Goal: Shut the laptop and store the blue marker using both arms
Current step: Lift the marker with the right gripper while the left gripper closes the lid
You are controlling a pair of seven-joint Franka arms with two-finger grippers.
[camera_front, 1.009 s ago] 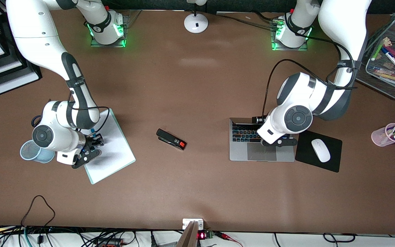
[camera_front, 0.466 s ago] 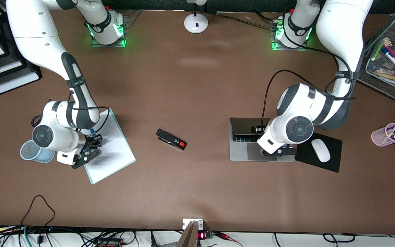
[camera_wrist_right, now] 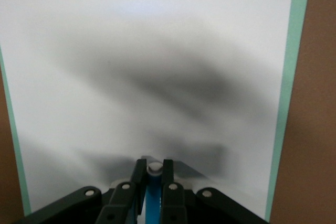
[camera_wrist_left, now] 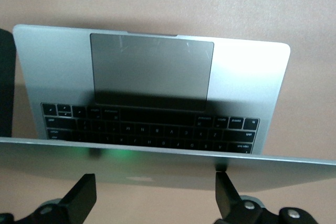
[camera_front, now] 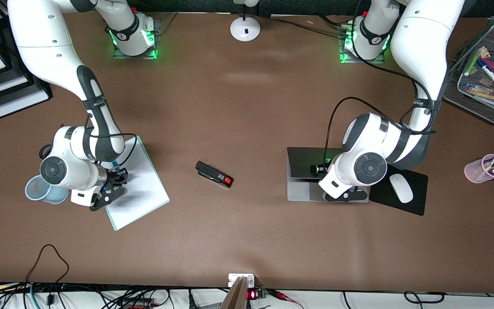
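Note:
The silver laptop lies toward the left arm's end of the table, its lid tipped well down over the keys. In the left wrist view keys and the whole trackpad show beyond the lid's edge. My left gripper is over the laptop, open, with its fingers wide apart against the lid's outer face. My right gripper is shut on the blue marker, white end forward, just above the white clipboard.
A blue mesh cup stands beside the right gripper. A black stapler lies mid-table. A white mouse sits on a black mat beside the laptop. A pink pen cup and a wire tray are at the left arm's end.
My left gripper has moved toward the front camera and pushed the laptop lid down; the keys, visible earlier, are now covered in the front view. The right arm has not moved.

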